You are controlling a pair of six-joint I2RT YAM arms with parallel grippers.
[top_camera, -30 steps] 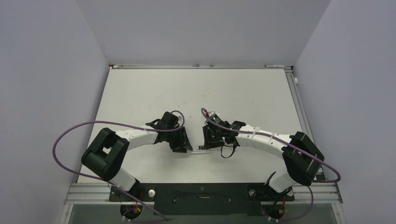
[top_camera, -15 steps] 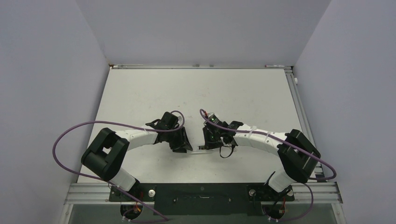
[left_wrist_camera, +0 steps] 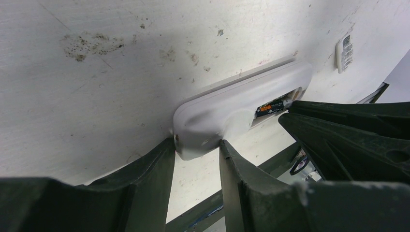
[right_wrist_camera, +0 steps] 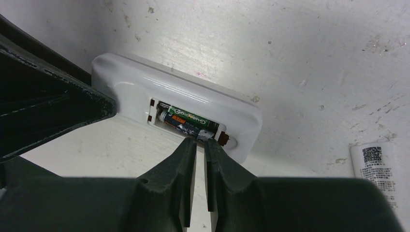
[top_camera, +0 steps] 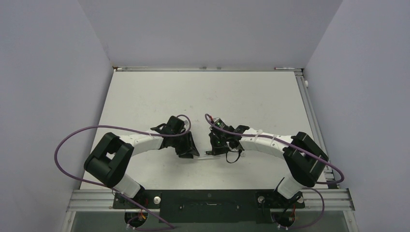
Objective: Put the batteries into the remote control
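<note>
Left end effector [left_wrist_camera: 197, 145] clamps remote control [left_wrist_camera: 232, 104] end; right end effector [right_wrist_camera: 200, 142], nearly together, seemingly touches batteries [right_wrist_camera: 188, 121].

White table [top_camera: 251, 96] scuffed and flecked with dark marks, white remote [right_wrist_camera: 193, 96] rested on it near the front edge, small labelled cover [right_wrist_camera: 379, 166] laid flat nearby.

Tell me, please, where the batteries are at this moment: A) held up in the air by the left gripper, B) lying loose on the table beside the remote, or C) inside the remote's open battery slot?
C: the right wrist view shows the batteries lying in the open slot of the remote control, with the right gripper right at the slot's near edge.
</note>
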